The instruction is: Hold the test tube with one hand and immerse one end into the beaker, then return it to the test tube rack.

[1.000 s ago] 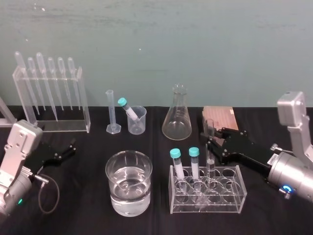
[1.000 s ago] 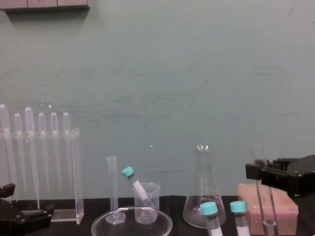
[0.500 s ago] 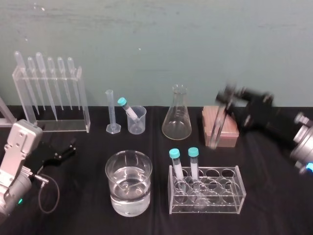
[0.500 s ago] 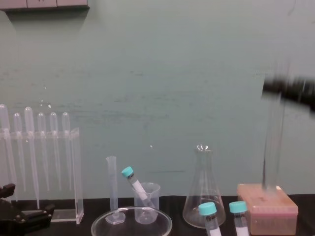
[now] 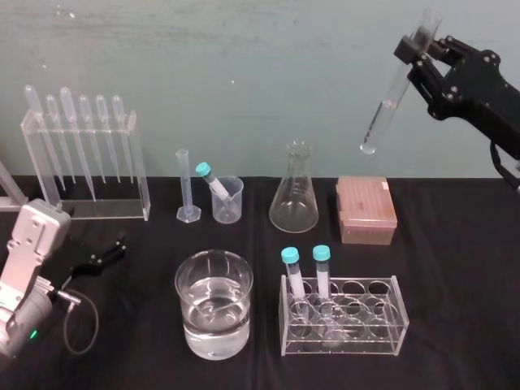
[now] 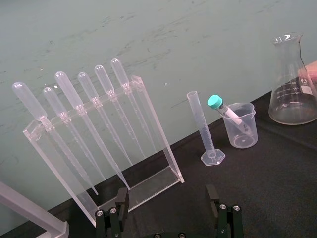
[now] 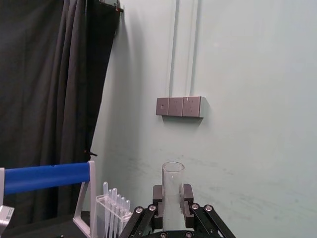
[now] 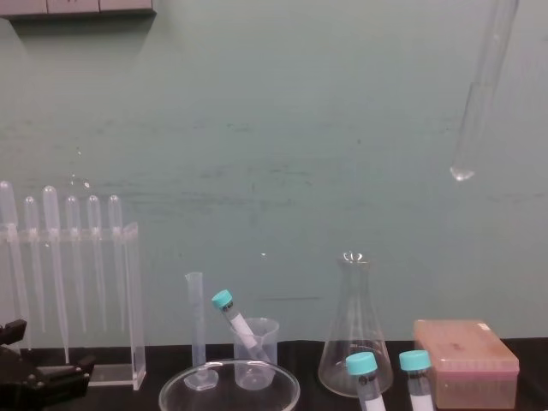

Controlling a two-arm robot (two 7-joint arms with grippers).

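Right gripper (image 5: 418,45) is way up at the upper right, fingers pinched on the long clear glass test tube (image 5: 388,97) just below its rim. The tube hangs tilted in mid-air, high over the salmon-pink rectangular block (image 5: 366,213). Down on the table, the wide glass beaker (image 5: 213,340) of water sits beside the clear test tube rack (image 5: 382,333). Left gripper (image 6: 166,210) is parked low on the left, fingers spread wide.

The test tube (image 5: 393,88) is clear and capless. The right gripper (image 5: 419,49) clamps it near the rim, aloft and tilted, rounded end down. The beaker (image 5: 187,278) stands upright, part-filled with clear liquid. The clear acrylic test tube rack (image 5: 382,329) sits at the beaker's 3 o'clock, with the tube at the rack's 1 o'clock.
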